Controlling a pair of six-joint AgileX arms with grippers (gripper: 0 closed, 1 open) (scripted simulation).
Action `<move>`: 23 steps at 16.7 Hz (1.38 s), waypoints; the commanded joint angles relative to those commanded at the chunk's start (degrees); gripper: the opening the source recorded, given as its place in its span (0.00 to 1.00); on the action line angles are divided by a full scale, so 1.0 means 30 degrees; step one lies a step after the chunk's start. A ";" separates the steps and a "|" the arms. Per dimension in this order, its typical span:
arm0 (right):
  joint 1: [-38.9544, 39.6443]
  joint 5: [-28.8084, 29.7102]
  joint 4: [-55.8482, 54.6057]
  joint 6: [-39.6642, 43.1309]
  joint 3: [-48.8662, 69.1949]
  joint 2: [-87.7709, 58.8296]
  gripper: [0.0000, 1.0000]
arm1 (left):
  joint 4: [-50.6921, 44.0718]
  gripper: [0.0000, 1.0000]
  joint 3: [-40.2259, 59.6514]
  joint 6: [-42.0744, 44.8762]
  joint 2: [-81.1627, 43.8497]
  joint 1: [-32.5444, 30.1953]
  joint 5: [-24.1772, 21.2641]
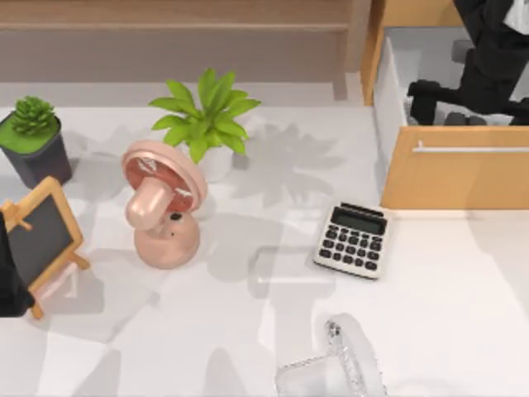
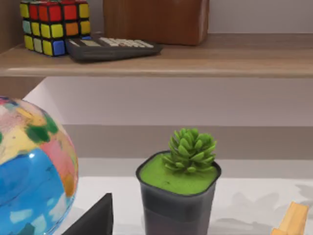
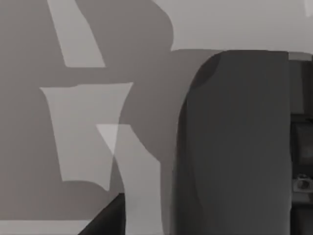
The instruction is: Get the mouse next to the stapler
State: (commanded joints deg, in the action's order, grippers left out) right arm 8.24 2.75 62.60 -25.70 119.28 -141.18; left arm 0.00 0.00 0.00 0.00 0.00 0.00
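The mouse (image 1: 464,119) shows as two low dark grey humps inside the open wooden drawer (image 1: 463,169) at the table's back right. My right gripper (image 1: 423,101) is down in that drawer, just by the mouse. In the right wrist view a large dark grey rounded shape (image 3: 234,147) sits close over the drawer's grey floor; I cannot tell whether it is the mouse. A pale, shiny curved object (image 1: 335,364) at the front edge may be the stapler. My left arm (image 1: 8,281) is parked at the left edge.
A grey calculator (image 1: 353,240) lies mid-table, right of a pink fan (image 1: 161,211). A leafy plant (image 1: 207,112), a potted succulent (image 1: 33,141) (image 2: 178,191) and a small chalkboard (image 1: 41,236) stand at left. A globe (image 2: 29,171) and a shelf with a colour cube (image 2: 54,24) are nearby.
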 joint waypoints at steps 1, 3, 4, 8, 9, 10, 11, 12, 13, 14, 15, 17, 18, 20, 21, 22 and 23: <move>0.0000 0.0000 0.0000 0.0000 0.0000 0.0000 0.70 | 0.0000 1.00 0.0000 0.0000 0.0000 0.0000 0.0000; 0.0000 0.0000 0.0000 0.0000 0.0000 0.0000 0.55 | 0.0000 1.00 0.0000 0.0000 0.0000 0.0000 0.0000; 0.0000 0.0000 0.0000 0.0000 0.0000 0.0000 0.47 | 0.0000 1.00 0.0000 0.0000 0.0000 0.0000 0.0000; 0.0000 0.0000 0.0000 0.0000 0.0000 0.0000 0.17 | 0.0000 1.00 0.0000 0.0000 0.0000 0.0000 0.0000; 0.0000 0.0000 0.0000 0.0000 0.0000 0.0000 0.10 | 0.0000 1.00 0.0000 0.0000 0.0000 0.0000 0.0000; 0.0000 0.0000 0.0000 0.0000 0.0000 0.0000 0.02 | 0.0000 1.00 0.0000 0.0000 0.0000 0.0000 0.0000; 0.0000 0.0000 0.0000 0.0000 0.0000 0.0000 0.00 | 0.0000 1.00 0.0000 0.0000 0.0000 0.0000 0.0000; 0.0000 0.0000 0.0000 0.0000 0.0000 0.0000 0.00 | 0.0000 1.00 0.0000 0.0000 0.0000 0.0000 0.0000; 0.0000 0.0000 0.0000 0.0000 0.0000 0.0000 0.00 | 0.0000 1.00 0.0000 0.0000 0.0000 0.0000 0.0000; 0.0000 0.0000 0.0000 0.0000 0.0000 0.0000 0.00 | 0.0000 1.00 0.0000 0.0000 0.0000 0.0000 0.0000; 0.0000 0.0000 0.0000 0.0000 0.0000 0.0000 0.00 | 0.0000 1.00 0.0000 0.0000 0.0000 0.0000 0.0000; 0.0000 0.0000 0.0000 0.0000 0.0000 0.0000 0.00 | 0.0000 1.00 0.0000 0.0000 0.0000 0.0000 0.0000; 0.0000 0.0000 0.0000 0.0000 0.0000 0.0000 0.00 | 0.0000 1.00 0.0000 0.0000 0.0000 0.0000 0.0000; -0.0026 0.0000 0.0001 -0.0026 -0.0005 0.0072 0.00 | 0.0000 1.00 0.0000 0.0000 0.0000 0.0000 0.0000; -0.0017 -0.0034 0.0047 0.0141 0.0002 0.0246 0.00 | 0.0000 1.00 0.0000 0.0000 0.0000 0.0000 0.0000; -0.0001 -0.0111 0.0135 0.0480 -0.0078 0.0576 0.00 | 0.0000 1.00 0.0000 0.0000 0.0000 0.0000 0.0000; 0.0019 -0.0232 0.0257 0.0992 -0.0262 0.1040 0.00 | 0.0000 1.00 0.0000 0.0000 0.0000 0.0000 0.0000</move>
State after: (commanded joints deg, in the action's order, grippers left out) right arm 8.30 2.05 63.38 -22.73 118.49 -138.06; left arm 0.00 0.00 0.00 0.00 0.00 0.00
